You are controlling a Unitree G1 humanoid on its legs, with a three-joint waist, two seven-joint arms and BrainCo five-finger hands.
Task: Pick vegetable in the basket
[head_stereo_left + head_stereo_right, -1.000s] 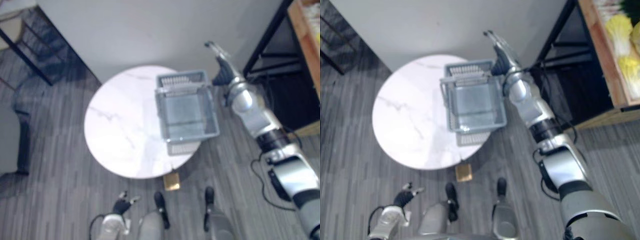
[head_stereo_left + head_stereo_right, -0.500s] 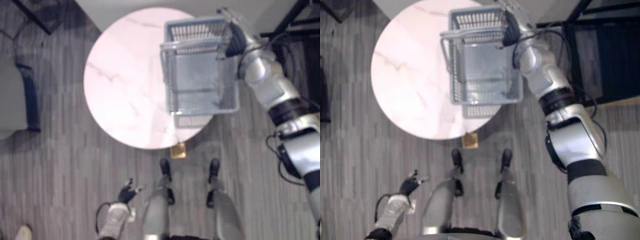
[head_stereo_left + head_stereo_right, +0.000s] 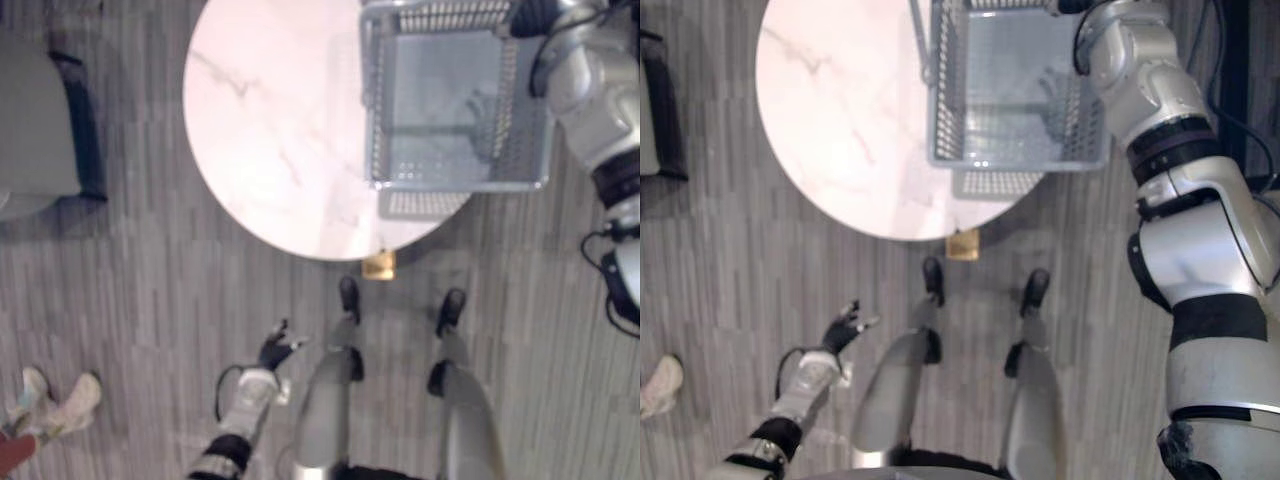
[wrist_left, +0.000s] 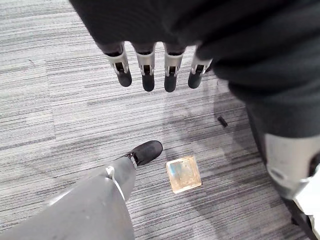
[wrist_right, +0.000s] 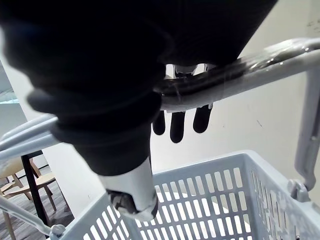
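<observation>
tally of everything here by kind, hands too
grey plastic mesh basket: 1
round white marble table: 1
small square brass floor plate: 1
grey seat with dark edge: 1
person's light shoes: 2
left hand, right hand: 2
total: 8

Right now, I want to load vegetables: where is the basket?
The basket is at the eye views' upper right, overlapping the right edge of the round table, its handle inside the still-open right hand.

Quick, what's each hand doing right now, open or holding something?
Left hand: open, holding nothing.
Right hand: still open, closing on the basket handle.
</observation>
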